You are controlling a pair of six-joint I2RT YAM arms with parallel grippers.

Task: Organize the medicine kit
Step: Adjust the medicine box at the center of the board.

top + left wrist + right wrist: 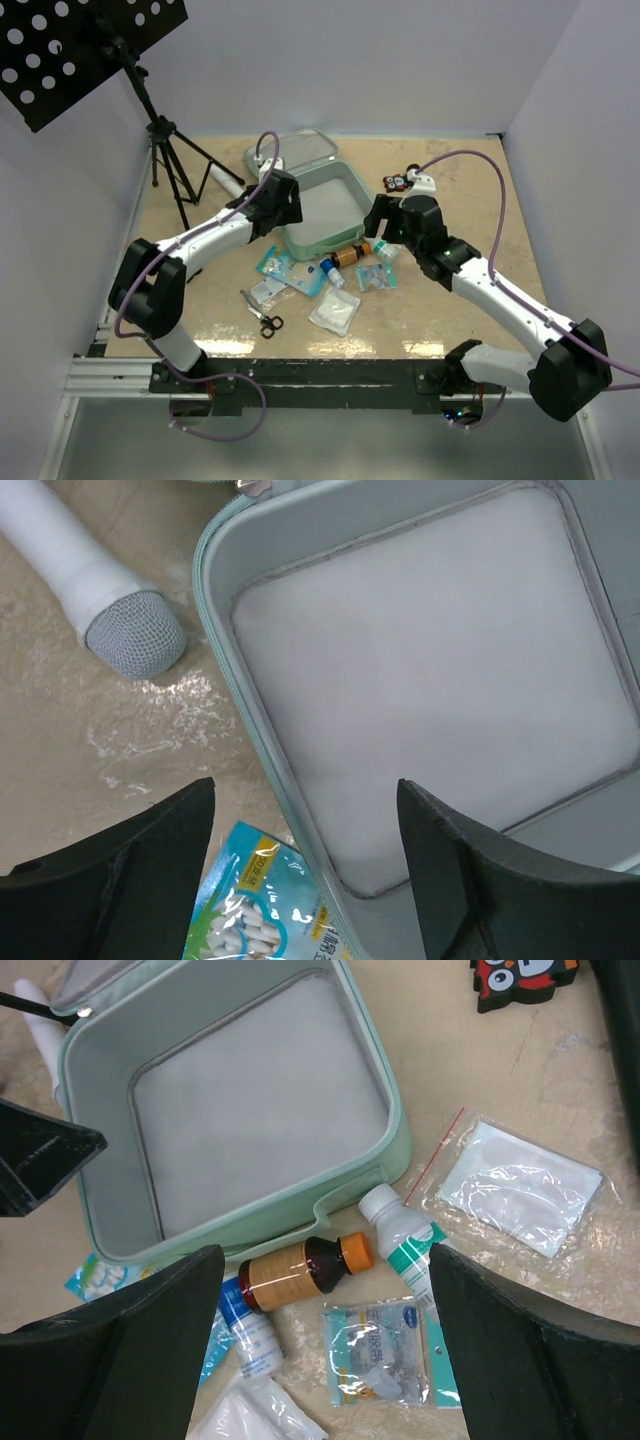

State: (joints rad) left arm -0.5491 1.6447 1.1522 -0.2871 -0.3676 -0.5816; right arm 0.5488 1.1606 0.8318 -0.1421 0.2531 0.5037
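Since the medicine kit [325, 205] lies open at the middle of the table with its tray bare and its lid folded back at 11 o'clock, the step in hand looks like the first loading, and it pays to start with the bulkiest pieces.

Just outside the kit's near wall, at 5 o'clock, the brown bottle [300, 1270] lies on its side. The white bottle [400, 1235] is beside its orange cap, and the small blue-labelled bottle [250, 1335] is at its base.

The right gripper [325, 1255] hangs over this cluster with jaws spread wide and nothing held. The brown bottle is the natural pick:
- Turn the wrist so the fingers close across the barrel, not along it.
- Descend straight, so the white bottle is not nudged.
- Lift clear of the wall before moving in.
- Lay the bottle flat along one side of the tray, leaving room for the rest.

The left gripper [305, 790] hovers over the kit's 8 o'clock rim, also wide and empty. It could steady that rim, or take the cotton-swab packet [250, 910] below it. The two arms should not enter the tray together.

Further out, the sealed packet [378, 1352] and the clear bag [520, 1185] are flat and slippery and are best pinched by an edge. The scissors [265, 318] at 7 o'clock can go in last.
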